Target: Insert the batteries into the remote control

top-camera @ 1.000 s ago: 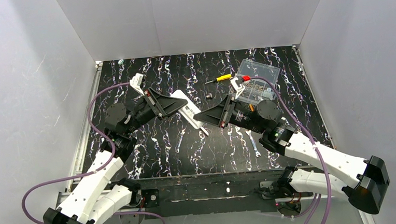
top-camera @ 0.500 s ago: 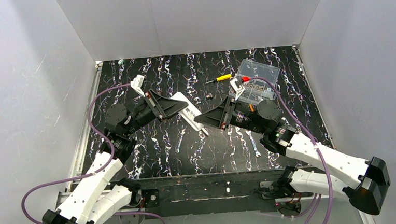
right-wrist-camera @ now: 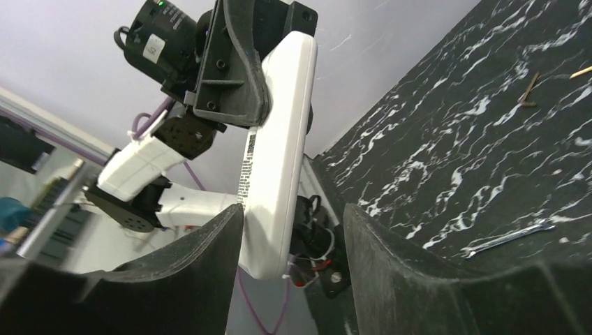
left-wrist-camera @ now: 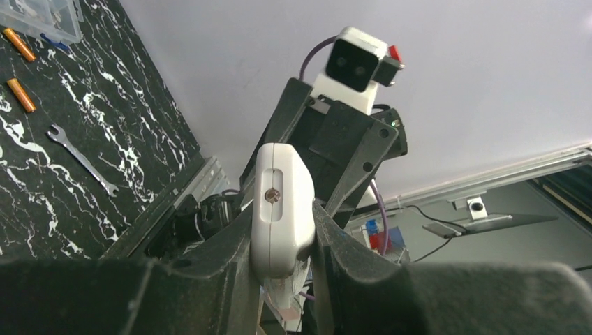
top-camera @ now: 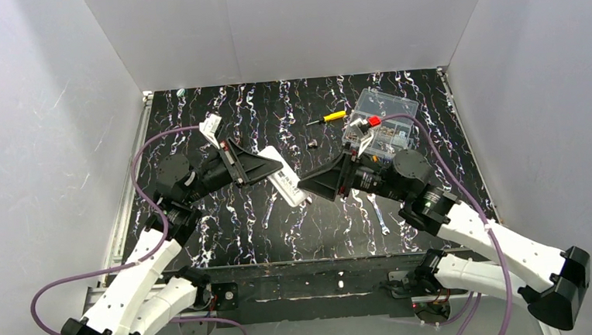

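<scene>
As the right claw lets go, only the left claw clenches the remote.
Right jaws gape around the remote; both batteries lie well apart from it, unloaded.

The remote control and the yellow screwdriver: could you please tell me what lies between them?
Only a small dark piece lies between the remote control and the yellow screwdriver; the top external view shows it.

Black marbled table; far right, a clear box; a screwdriver just left of it; a dark stub nearer; a wrench mid-table; a second wrench to its right; two batteries lying apart between box and second wrench.
</scene>
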Tool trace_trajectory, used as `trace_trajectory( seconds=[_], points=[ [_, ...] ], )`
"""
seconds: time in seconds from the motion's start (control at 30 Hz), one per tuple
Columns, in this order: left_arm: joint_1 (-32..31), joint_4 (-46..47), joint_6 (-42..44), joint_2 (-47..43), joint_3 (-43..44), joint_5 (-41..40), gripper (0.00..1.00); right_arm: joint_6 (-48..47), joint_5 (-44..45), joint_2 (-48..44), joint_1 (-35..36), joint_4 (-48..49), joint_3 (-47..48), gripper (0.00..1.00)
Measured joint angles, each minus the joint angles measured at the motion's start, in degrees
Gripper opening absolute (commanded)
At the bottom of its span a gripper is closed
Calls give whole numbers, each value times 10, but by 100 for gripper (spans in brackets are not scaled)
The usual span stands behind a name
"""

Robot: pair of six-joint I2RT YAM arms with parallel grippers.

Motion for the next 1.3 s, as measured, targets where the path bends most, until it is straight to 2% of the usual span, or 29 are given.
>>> trace_trajectory(
  seconds=[0.3,0.4,0.5,0.63,0.73,1.0,1.3],
  points=[
    [0,-134,92,-45,63,52,0,-220,-8,-86,0,-113,33,58],
    [0,-168,120,-60,73,63,0,-275,-10,-106,0,-122,32,61],
    [0,-175,124,-61,73,68,0,-292,-11,-106,0,-123,32,65],
    [0,-160,117,-49,63,65,0,-250,-24,-77,0,-113,33,77],
    [0,-149,108,-43,46,50,0,-195,-36,-42,0,-94,33,80],
    [0,-130,91,-40,26,10,0,-28,-50,13,0,-10,28,81],
    [0,-111,83,-35,16,-17,0,41,-59,48,1,16,28,79]
  ],
)
